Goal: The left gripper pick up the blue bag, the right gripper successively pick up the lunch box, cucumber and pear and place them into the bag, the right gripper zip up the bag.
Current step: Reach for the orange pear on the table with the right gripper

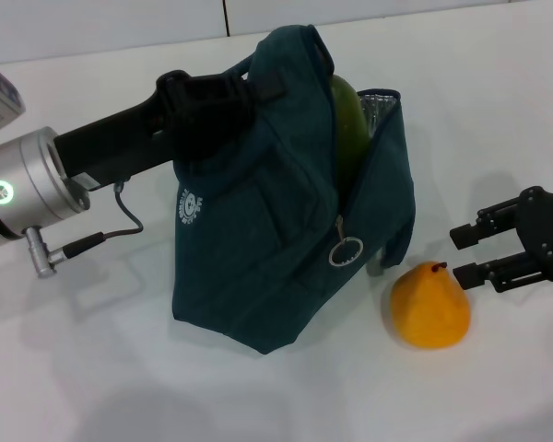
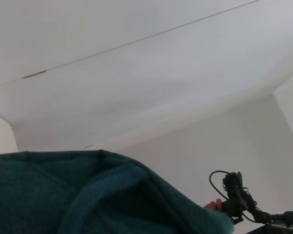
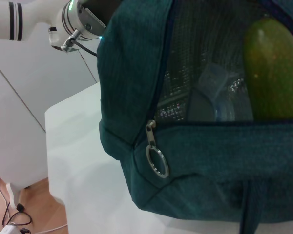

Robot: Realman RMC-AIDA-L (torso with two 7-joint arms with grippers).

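The left claw (image 1: 198, 101) holds the blue bag (image 1: 267, 249) up by its top, mouth gaping toward the right. The cucumber (image 1: 348, 124) pokes out of that mouth, and the right wrist view shows the lunch box (image 3: 217, 95) against the foil lining inside. The pear (image 1: 430, 306) sits on the white surface (image 1: 92, 368) just beside the bag's lower right corner, so the pear step is not done yet. The right claw (image 1: 468, 254), fingers spread and empty, hovers beside the pear's stem; next it would need to drop around the fruit and close.
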